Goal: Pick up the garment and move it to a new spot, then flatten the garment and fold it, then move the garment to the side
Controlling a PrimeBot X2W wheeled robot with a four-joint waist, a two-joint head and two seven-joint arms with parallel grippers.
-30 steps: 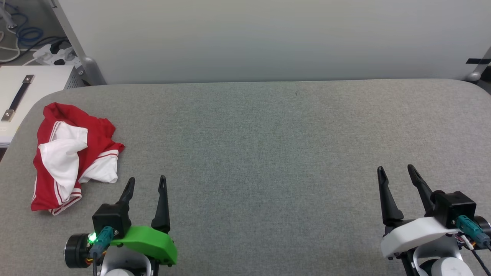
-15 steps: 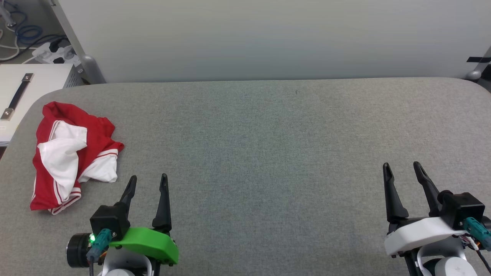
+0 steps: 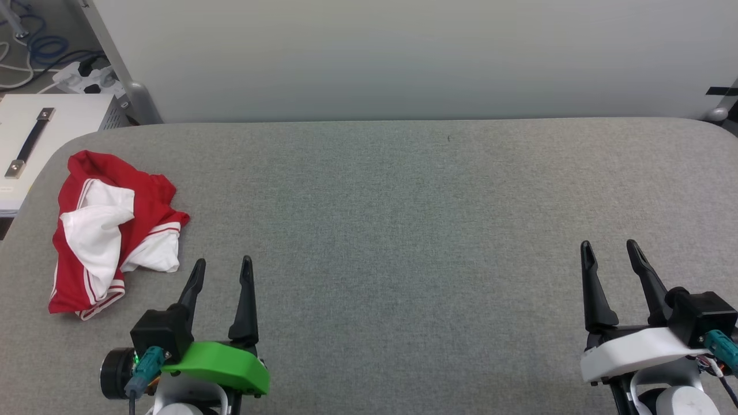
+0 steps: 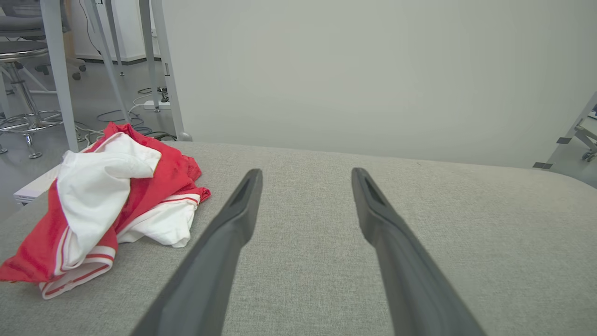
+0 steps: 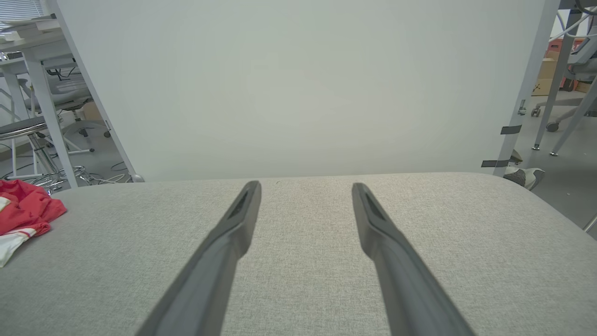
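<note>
- Green cover, lower left of the head view: left gripper [image 3: 222, 262], dark fingers spread wide with nothing between them, poised over the cloth and pointing away from the robot.
- White cover, lower right of the head view: right gripper [image 3: 609, 245], likewise spread wide and empty, well apart from the left gripper.
- Grey woven table top [image 3: 403, 230], bare between the two grippers and ahead of them, rounded at the far corners.
- Along the left gripper [image 4: 305, 172] from its wrist: fingers parted, grey cloth in the gap, garment [image 4: 102, 205] to the left of the left finger and not touching it.
- Along the right gripper [image 5: 305, 185] from its wrist: the same wide gap over grey cloth, with a red and white edge of the garment [image 5: 23, 210] at the far left border.
- Garment [image 3: 109, 230] in the head view: crumpled red heap, white sleeves folded over the top, red-white striped trim along the near edge. Lying on the table near its left edge, just ahead and to the left of the left gripper, far from the right gripper.
- Beyond the far table edge: plain pale wall panel [image 3: 403, 57] across the full width.
- Far left, off the table: white box [image 3: 75, 112] with a black strap handle [image 3: 30, 141]. Farther back, a white power strip [image 3: 86, 80] and blue cable [image 3: 43, 46] on the floor.
</note>
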